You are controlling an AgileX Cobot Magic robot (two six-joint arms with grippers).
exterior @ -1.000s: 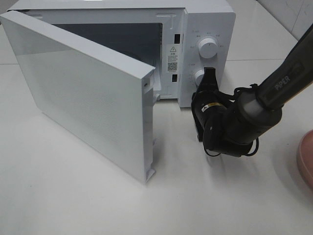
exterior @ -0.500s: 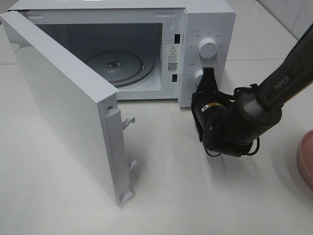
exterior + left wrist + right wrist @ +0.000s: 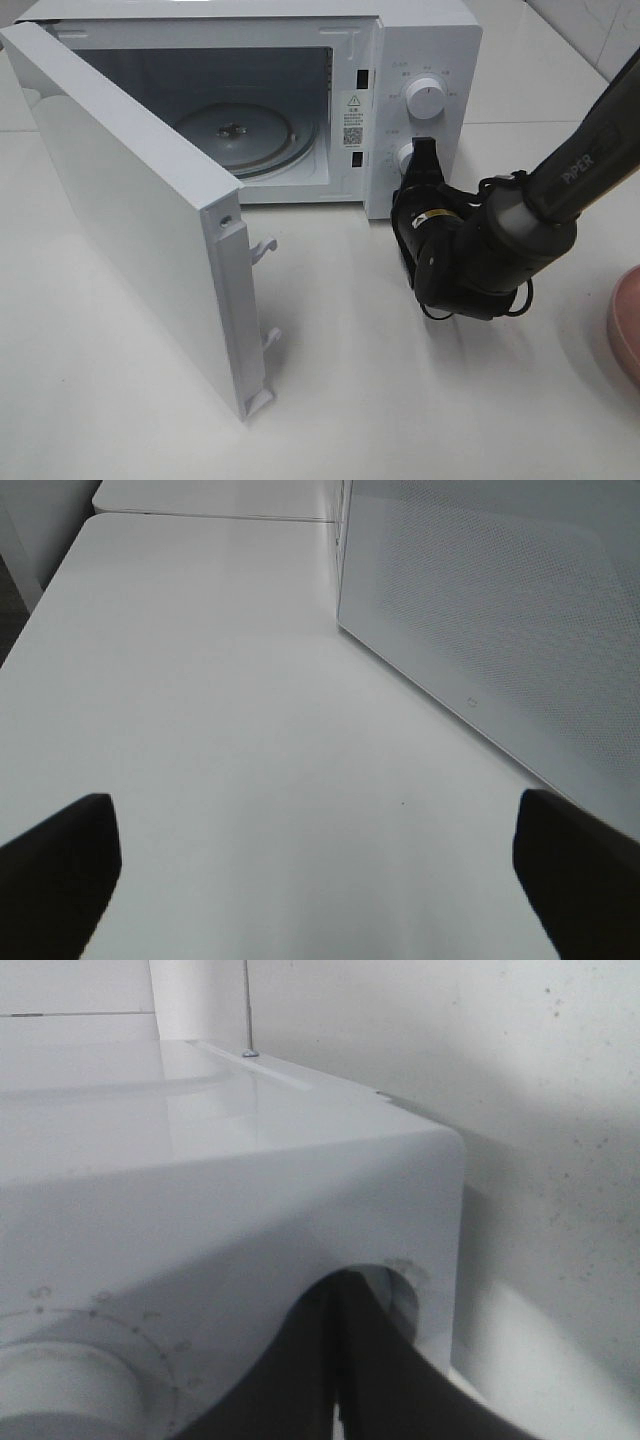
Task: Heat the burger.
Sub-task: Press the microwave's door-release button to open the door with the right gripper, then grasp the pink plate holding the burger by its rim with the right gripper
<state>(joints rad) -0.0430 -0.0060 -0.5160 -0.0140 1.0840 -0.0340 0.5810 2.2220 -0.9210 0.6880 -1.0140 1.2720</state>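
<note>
The right tool (image 3: 424, 150) is seen closed, its two dark fingers pressed together with nothing between them, and its tips are placed at the lower knob (image 3: 405, 156) of the white microwave (image 3: 430, 40), below the upper knob (image 3: 425, 98). The microwave is set toward the far edge of the bench (image 3: 400, 400). Its door (image 3: 130, 220) is swung wide open toward the near left, and the empty glass turntable (image 3: 235, 135) is exposed inside. The left tool (image 3: 320, 855) is held open and empty above bare bench, just beside the door's outer face. A pink dish (image 3: 625, 320) is partly seen toward the right edge of the bench. The burger is hidden from all views.
</note>
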